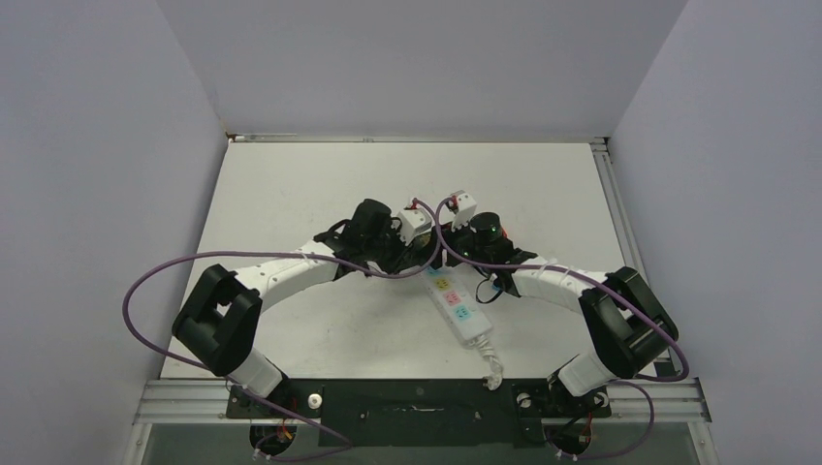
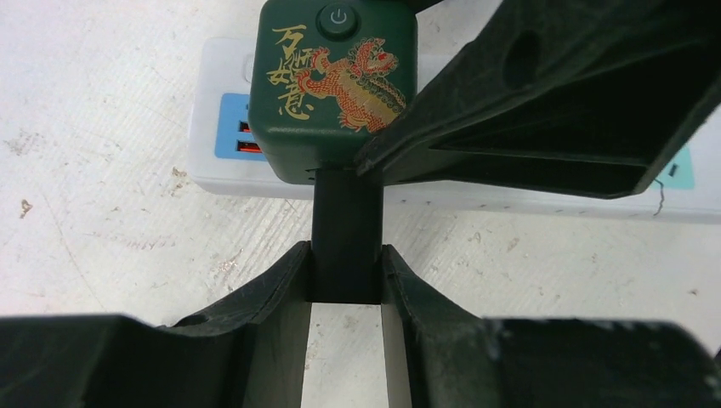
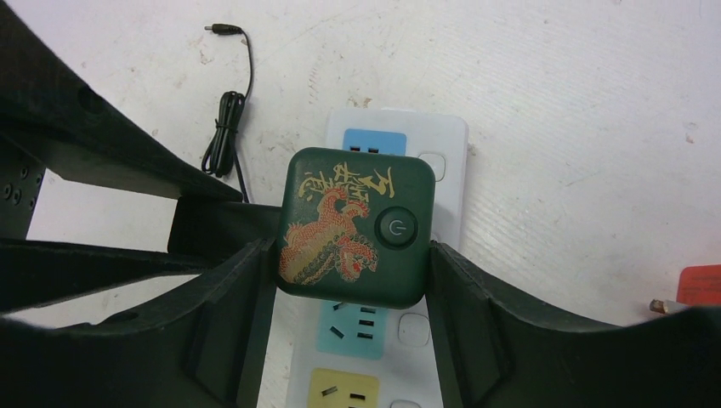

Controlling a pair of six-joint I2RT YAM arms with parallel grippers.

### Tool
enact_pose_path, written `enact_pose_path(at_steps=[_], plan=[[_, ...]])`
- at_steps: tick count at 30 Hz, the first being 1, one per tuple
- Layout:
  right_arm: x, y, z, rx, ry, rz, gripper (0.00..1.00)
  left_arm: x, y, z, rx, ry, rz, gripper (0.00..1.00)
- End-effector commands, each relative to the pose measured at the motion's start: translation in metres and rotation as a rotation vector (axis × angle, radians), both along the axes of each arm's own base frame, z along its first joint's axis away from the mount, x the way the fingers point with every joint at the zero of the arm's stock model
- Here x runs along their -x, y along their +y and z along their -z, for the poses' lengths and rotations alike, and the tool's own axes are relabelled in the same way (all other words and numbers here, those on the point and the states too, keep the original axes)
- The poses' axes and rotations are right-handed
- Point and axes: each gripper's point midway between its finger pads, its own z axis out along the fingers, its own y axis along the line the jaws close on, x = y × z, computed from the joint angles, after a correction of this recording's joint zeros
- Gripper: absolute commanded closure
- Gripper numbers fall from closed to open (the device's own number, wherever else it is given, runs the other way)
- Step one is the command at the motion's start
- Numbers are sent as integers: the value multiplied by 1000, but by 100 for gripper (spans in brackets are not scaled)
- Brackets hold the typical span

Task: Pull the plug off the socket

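While held above the socket (image 3: 451, 136), plug (image 3: 355, 229) clamped by right hand (image 3: 353, 259), its stub (image 2: 344, 221) by left hand (image 2: 344, 272).

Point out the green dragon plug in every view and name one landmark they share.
Top external: not in it; the wrists cover that spot.
Left wrist: green dragon plug, top centre.
Right wrist: centre, between the fingers of the right claw.
Shared landmark: the white power strip, under the plug in both wrist views.

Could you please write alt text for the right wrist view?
A dark green plug with a gold dragon is held above the white socket, the right end effector closed against its two sides. A thin black cable lies beyond.
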Motion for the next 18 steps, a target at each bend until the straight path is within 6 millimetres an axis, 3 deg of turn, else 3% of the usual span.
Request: enact_pose_path(at_steps=[1,10,18], plan=[[17,15,-6,13,-52,-109,95,-42,11,-41,76,-79,-72,100],[2,0,2,66,-42,28,95,-37,11,-35,59,-97,-82,100],[-16,-28,20,105,32,172,95,2,-25,-13,-32,-166,-8,100]])
